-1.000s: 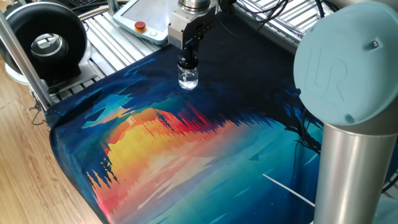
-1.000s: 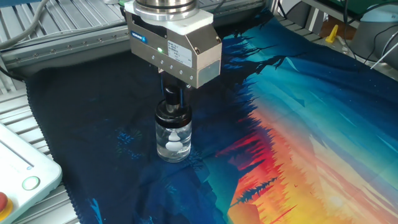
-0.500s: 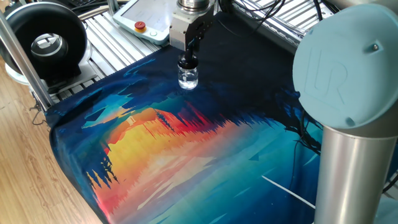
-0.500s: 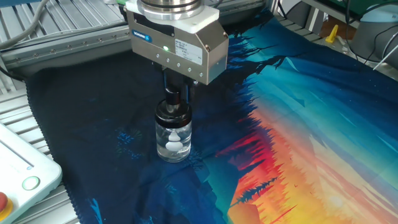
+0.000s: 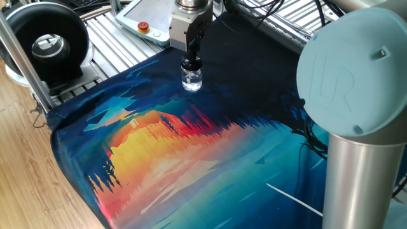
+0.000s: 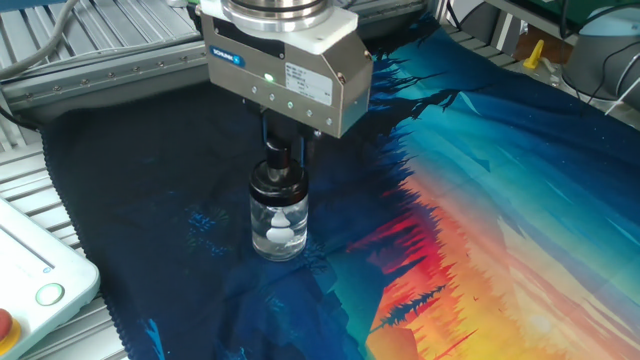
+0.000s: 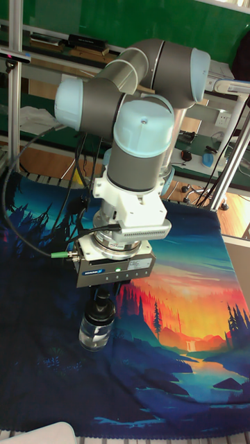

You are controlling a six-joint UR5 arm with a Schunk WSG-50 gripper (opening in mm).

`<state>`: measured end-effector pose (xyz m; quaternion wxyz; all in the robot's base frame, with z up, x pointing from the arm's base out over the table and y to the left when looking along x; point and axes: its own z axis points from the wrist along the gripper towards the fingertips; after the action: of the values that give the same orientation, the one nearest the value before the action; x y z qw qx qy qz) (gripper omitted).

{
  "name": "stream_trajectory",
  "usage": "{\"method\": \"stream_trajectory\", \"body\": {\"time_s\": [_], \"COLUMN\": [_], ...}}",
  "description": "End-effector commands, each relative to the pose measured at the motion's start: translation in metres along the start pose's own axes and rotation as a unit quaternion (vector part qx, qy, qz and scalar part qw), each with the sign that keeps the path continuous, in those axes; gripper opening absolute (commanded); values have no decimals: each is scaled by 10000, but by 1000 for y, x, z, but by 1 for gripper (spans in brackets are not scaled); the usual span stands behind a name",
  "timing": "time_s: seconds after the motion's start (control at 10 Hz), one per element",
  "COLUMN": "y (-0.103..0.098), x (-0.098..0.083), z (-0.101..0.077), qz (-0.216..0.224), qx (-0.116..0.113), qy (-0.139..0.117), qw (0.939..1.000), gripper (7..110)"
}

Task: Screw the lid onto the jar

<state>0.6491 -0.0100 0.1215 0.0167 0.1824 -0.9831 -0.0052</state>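
Observation:
The jar (image 6: 279, 224) is a small clear glass bottle standing upright on the dark part of the printed cloth, also seen as jar (image 5: 191, 79) and jar (image 7: 95, 329). The black lid (image 6: 277, 178) sits on its neck, lid (image 7: 101, 306). My gripper (image 6: 282, 156) hangs straight above with its thin fingers closed around the lid's top, gripper (image 5: 192, 61). The wide metal gripper body (image 6: 285, 72) hides the upper finger parts.
A colourful cloth (image 5: 191, 159) covers the table. A white pendant with a red button (image 5: 144, 27) lies at the back, and a large black ring-shaped device (image 5: 48, 44) stands at the far left. The robot's grey column (image 5: 362, 178) fills the right foreground.
The gripper body has turned about its vertical axis over the jar, holding the lid. The jar has stayed in place.

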Motion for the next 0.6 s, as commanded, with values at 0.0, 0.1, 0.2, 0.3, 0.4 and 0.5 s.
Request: {"method": "stream_trajectory", "body": {"time_s": [0.0, 0.1, 0.2, 0.3, 0.4, 0.5], "y": [7, 7, 8, -2, -12, -23], "x": [-8, -7, -6, -4, -4, -4], "z": [-2, -3, -3, -2, -1, -2], "qz": [19, 88, 126, -48, -200, -327], "qx": [-41, -39, -72, 20, 85, 275], "qy": [-76, -60, -39, -20, -33, -26], "qw": [10000, 9999, 9999, 10000, 9998, 9991], "gripper": [44, 44, 44, 22, 22, 22]}}
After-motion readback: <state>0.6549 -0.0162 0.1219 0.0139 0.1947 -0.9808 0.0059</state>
